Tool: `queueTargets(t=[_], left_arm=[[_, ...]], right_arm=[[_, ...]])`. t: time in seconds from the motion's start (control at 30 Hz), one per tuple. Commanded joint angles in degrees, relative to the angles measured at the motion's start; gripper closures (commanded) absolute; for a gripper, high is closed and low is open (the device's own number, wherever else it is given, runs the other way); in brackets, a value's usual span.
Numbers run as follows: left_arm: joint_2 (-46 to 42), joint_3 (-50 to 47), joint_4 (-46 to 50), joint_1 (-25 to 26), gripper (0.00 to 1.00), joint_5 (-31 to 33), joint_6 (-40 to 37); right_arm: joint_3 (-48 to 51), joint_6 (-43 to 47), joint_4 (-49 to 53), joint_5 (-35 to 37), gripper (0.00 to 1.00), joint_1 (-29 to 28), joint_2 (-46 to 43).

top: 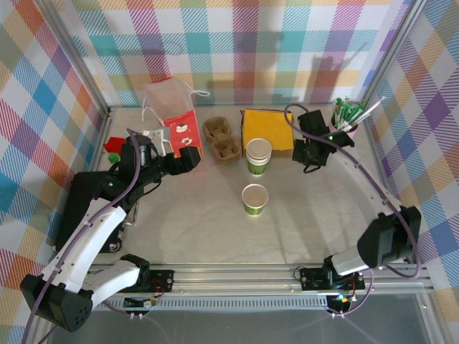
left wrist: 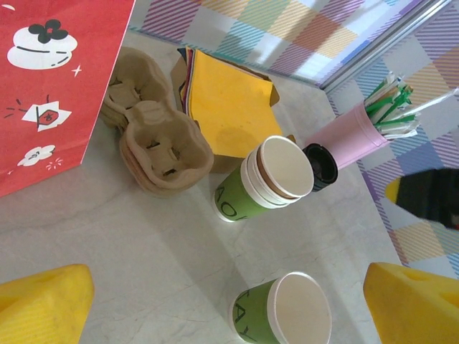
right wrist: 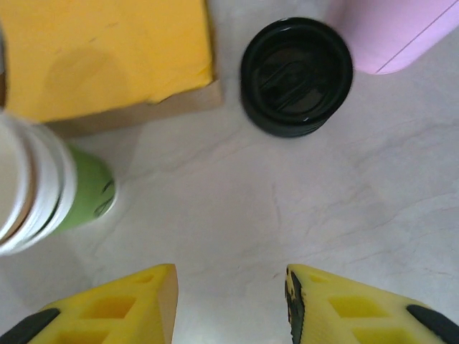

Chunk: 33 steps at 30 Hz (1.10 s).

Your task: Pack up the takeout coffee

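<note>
Top external: the takeout coffee cup [top: 254, 199] is seen upright and alone near the middle of the table [top: 215, 233], at 6 o'clock of a stack of nested cups [top: 259, 156] and apart from it. At 9 o'clock of that stack the left gripper [top: 191, 159] is held just beside a red paper bag [top: 174, 122]. At 3 o'clock the right gripper [top: 311, 159] is held near a pink cup of straws [top: 346, 120]. Two pulp cup carriers [top: 221, 139] are laid at 10 o'clock of the stack and a pile of yellow napkins [top: 267, 129] at 12 o'clock.

Left wrist: the jaws of the left gripper [left wrist: 229, 287] are spread wide and nothing is held. The takeout coffee cup [left wrist: 283, 312] is framed between them, untouched. A black lid [left wrist: 320, 166] is seen between the stack and the pink cup.

Right wrist: the jaws of the right gripper [right wrist: 231, 287] are parted over bare table and nothing is held. The black lid [right wrist: 296, 75] is found at 12 o'clock and the stack at 9 o'clock.
</note>
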<state>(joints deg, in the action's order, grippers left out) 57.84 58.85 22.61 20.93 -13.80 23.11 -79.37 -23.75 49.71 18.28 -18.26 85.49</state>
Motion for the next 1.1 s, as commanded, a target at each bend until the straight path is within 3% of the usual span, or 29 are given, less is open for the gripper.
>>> queueTargets(t=[0.0,0.4,1.07], left_arm=[[-1.5,0.7,1.8,0.5,0.03,0.9,-0.5],[-4.0,0.7,3.9,0.5,0.03,2.0,-1.4],[-4.5,1.1,4.9,0.5,0.02,1.8,-1.8]], right_arm=[[-4.9,2.8,-0.7,-2.6,0.54,1.8,6.6],[-18.5,2.2,-0.5,-2.3,0.54,6.5,25.4],[-23.3,0.7,-2.1,-4.5,0.5,9.4,35.0]])
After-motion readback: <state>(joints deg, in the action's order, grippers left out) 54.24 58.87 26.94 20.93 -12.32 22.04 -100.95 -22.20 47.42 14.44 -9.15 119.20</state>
